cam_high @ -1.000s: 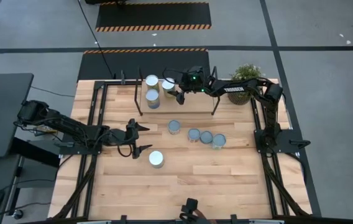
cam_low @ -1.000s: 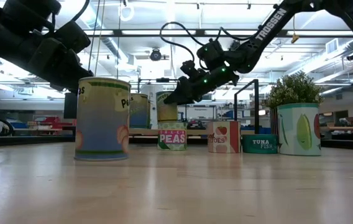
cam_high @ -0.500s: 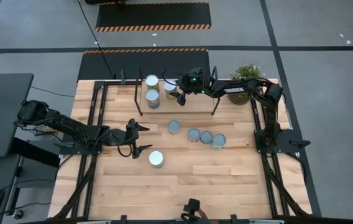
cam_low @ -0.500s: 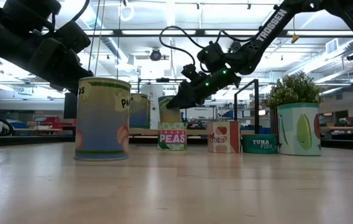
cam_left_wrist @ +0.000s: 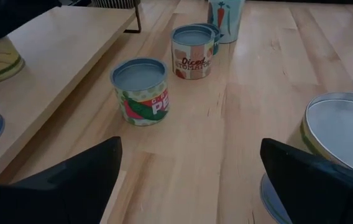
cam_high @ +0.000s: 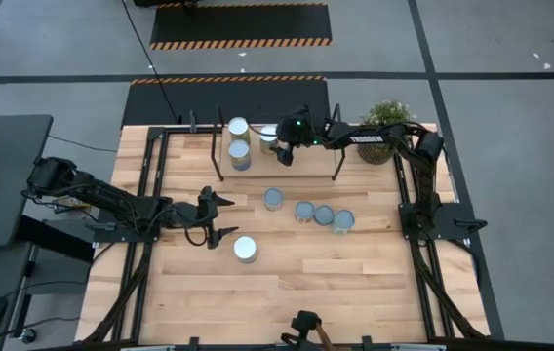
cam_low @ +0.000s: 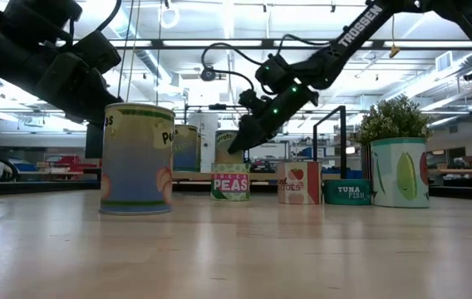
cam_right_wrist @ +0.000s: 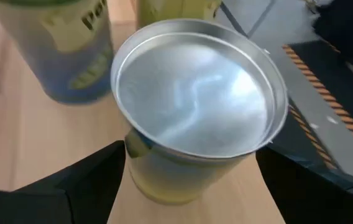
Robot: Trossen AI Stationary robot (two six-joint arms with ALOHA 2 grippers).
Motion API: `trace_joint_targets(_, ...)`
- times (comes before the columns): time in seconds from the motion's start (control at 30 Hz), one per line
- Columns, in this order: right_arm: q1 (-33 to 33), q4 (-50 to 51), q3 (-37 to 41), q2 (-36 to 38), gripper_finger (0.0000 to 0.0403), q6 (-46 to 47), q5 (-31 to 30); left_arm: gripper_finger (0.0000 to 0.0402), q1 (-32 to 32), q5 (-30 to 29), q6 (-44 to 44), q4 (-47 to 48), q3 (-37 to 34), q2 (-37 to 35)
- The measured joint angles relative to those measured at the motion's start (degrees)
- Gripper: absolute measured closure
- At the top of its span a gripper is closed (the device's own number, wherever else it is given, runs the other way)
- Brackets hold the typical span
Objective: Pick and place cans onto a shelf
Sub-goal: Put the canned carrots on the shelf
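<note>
A: Right end effector (cam_high: 275,143)?
B: Over the shelf (cam_high: 306,156), at 12 o'clock on the tabletop (cam_high: 287,283). Fingers spread either side of a silver-topped can (cam_right_wrist: 192,112) standing on the shelf board; whether the pads touch it I cannot tell.
A: Other cans up there?
B: Two (cam_high: 239,127) (cam_high: 241,151), just at 9 o'clock of that one.
A: Left end effector (cam_high: 220,214)?
B: Released, jaws wide, low over the tabletop at 9 o'clock of centre. One can (cam_high: 246,249) sits just at 4 o'clock of it.
A: Rest of the cans?
B: Peas can (cam_left_wrist: 140,90) and three more in a row (cam_high: 322,214) mid-tabletop, below the shelf. Plant (cam_high: 386,117) at 1 o'clock.
</note>
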State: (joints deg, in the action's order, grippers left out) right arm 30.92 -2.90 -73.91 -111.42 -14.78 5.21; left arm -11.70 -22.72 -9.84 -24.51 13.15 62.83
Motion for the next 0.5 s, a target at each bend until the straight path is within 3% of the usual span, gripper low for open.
trace_joint_targets(0.13, -1.0, 5.1, -2.1, 0.1, 0.0036, -3.0, -6.5, 0.0012, 0.0, 0.0, -0.1, 0.0, 0.0, 0.0)
trace_joint_targets(0.5, -2.1, 18.2, -6.7, 0.1, 0.0036, -4.9, -17.3, 0.0012, 0.0, 0.0, -0.4, 0.1, 0.0, 0.0)
